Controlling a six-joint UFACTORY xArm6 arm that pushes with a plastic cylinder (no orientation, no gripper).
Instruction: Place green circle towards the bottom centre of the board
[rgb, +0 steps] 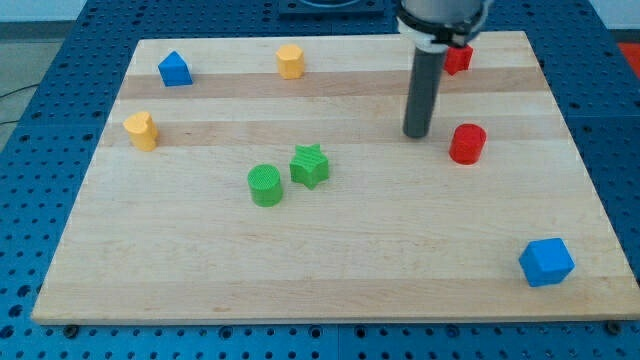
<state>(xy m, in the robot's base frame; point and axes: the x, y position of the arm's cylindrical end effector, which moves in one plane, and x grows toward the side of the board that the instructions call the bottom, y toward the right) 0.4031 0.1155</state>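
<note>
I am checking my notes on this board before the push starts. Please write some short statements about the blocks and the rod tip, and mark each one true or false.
1. The green circle touches my tip. False: the tip stands well to the view's right of it, near the red cylinder.
2. The green star lies just right of the green circle. True.
3. The blue cube sits in the view's top left corner. False: it is at the bottom right; the blue house-shaped block is top left.
4. No block lies at the bottom centre of the board. True.
</note>
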